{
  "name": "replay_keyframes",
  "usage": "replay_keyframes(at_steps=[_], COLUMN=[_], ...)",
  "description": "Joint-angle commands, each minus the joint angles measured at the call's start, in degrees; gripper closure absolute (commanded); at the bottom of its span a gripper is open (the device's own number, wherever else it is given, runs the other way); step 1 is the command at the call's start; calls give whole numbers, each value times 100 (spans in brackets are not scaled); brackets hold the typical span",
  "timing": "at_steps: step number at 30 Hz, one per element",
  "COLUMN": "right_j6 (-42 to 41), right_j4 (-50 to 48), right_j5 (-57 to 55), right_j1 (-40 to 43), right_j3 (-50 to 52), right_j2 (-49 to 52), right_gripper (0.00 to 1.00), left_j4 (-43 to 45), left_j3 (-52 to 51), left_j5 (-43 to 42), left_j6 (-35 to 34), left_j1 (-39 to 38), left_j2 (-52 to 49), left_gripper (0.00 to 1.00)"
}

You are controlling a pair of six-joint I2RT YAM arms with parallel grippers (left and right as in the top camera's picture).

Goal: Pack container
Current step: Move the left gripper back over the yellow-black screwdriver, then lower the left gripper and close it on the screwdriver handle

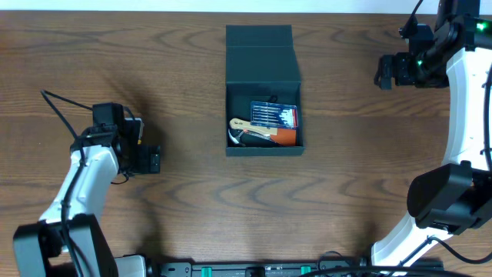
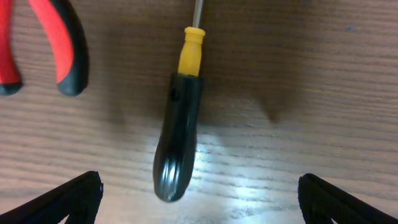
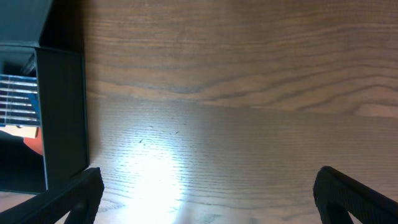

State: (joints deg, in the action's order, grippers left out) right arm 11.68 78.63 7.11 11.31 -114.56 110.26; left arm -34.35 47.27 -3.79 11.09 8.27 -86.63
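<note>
Screwdriver [image 2: 177, 124] outside; container [image 1: 264, 58] with bit case [image 1: 274, 115], tan-handled tool [image 1: 250, 125] inside

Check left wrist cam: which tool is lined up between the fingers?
The screwdriver, black handle with yellow collar, lies centred ahead of the open left fingers; the red-handled pliers sit off at the upper-left edge.

screwdriver [image 2: 177, 140] near red-handled pliers [image 2: 64, 43]
</note>
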Motion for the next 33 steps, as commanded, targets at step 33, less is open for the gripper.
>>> replay_keyframes(at_steps=[33], right_j6=[81], right_j4=[136], right_j5=[66], right_j1=[28], right_j3=[31], right_j2=[48], right_gripper=[1], left_j4=[205], left_j3=[634], left_j5=[-352], left_j6=[348], left_j1=[98], left_j2=[-1338], left_gripper=[1])
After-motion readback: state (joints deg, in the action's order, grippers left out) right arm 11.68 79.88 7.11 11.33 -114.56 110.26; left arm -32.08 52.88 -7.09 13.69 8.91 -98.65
